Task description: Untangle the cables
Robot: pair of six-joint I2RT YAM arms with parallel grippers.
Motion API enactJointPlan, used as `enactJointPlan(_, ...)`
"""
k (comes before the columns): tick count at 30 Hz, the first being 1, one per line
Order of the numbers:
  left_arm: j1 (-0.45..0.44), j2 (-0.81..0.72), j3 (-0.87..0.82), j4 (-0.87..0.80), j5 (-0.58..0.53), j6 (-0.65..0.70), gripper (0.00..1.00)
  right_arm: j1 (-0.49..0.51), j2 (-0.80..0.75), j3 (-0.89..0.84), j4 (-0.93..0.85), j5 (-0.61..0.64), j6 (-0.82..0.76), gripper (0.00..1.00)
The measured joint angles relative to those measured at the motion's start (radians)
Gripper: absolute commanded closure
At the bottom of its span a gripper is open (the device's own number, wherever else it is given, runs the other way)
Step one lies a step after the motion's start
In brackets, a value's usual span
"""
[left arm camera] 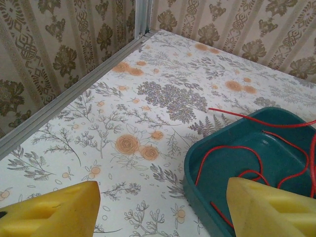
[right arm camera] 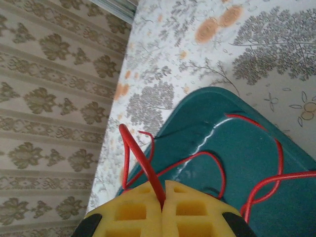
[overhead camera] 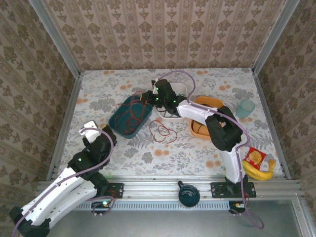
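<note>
Red cables [overhead camera: 132, 116] lie looped inside a teal tray [overhead camera: 117, 123] left of centre. My right gripper [overhead camera: 140, 97] hangs over the tray's far edge. In the right wrist view its yellow pads [right arm camera: 192, 210] are shut on a red cable [right arm camera: 140, 158], which rises from the tray [right arm camera: 247, 158] as a loop. A second bunch of red cable lies on the table right of the tray. My left gripper [overhead camera: 93, 131] is raised beside the tray's near-left corner. Its fingers [left arm camera: 49, 212] stand open with nothing between them, one over the tray's rim [left arm camera: 197, 168] and a red cable [left arm camera: 229, 148].
A white bin [overhead camera: 174, 116] sits behind the loose bunch, under the right arm. Beside it is an orange bowl [overhead camera: 205, 101], and a pale cup [overhead camera: 245, 107] at the far right. A snack packet [overhead camera: 255, 157] and a banana [overhead camera: 259, 171] lie near the right front edge. Walls close in three sides.
</note>
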Motion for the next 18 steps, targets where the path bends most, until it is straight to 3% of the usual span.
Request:
enactJointPlan(7,0.000,0.033,0.000,0.061,0.018,0.027,0.30,0.003,0.103,0.236,-0.284,0.047,-0.141,1.00)
enactJointPlan(14,0.001,0.080,0.010,0.093,0.026,0.071,0.30,0.026,0.247,0.565,-0.617,0.231,-0.335,1.00)
enactJointPlan(18,0.010,0.093,0.010,0.113,0.030,0.079,0.30,0.037,0.283,0.626,-0.747,0.324,-0.424,1.00)
